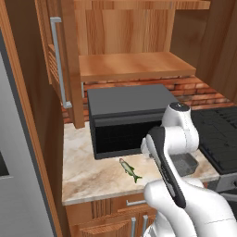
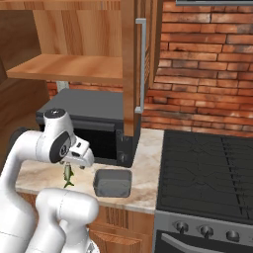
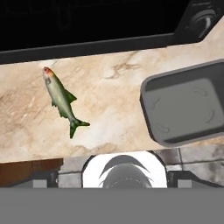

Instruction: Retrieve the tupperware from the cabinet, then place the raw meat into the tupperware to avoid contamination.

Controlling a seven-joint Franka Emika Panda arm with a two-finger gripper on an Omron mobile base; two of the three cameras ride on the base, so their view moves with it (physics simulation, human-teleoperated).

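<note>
Left base view first: microwave sitting on the counter, raw meat lying just in front of it, a bit left of its middle. Tupperware already down out of the cabinet, off the microwave's front right corner, mostly tucked behind the arm. Cabinet doors swung open above the microwave, shelf bare. Over to the right base view: same story, tub resting in front of the microwave's right end beside the stove, fish peeking out under the wrist further left along the microwave's front. Hand view: fish flat on the marble, near the microwave's bottom edge, head toward it and tail angled away; tub empty, away from the fish, under the microwave's knob end. Gripper spread wide, holding nothing. Best bet from here: centre over the fish's thicker mid-body, turn the wrist to pinch across it, drop straight, close gently.
</note>
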